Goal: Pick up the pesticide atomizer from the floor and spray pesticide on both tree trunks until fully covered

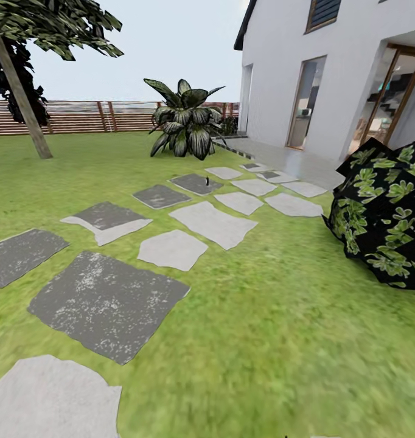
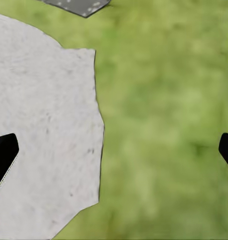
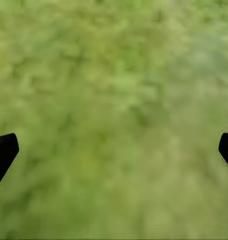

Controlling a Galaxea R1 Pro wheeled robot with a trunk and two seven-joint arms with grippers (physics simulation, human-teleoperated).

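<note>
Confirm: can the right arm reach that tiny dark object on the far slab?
Probably not. The tiny dark object stands several slabs away, while the right claw hangs open over plain grass. Drive closer first.

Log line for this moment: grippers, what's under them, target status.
left gripper: open, empty, over pale paving slab edge | right gripper: open, empty, over grass | tiny dark item on far slab, unidentified

Residential back garden. Blurry green grass lawn [image 1: 280,340] fills most of the frame. Irregular grey and pale stone paving slabs [image 1: 107,304] run from lower left toward a white two-storey house [image 1: 280,67] with glazed doors, upper right. Brown horizontal-slat wooden fence [image 1: 80,117] closes the far edge. Leaning pale-trunked tree [image 1: 19,91] upper left; broad-leaved dark green shrub [image 1: 186,121] centre; dark leafy bush [image 1: 384,213] at right.
</note>
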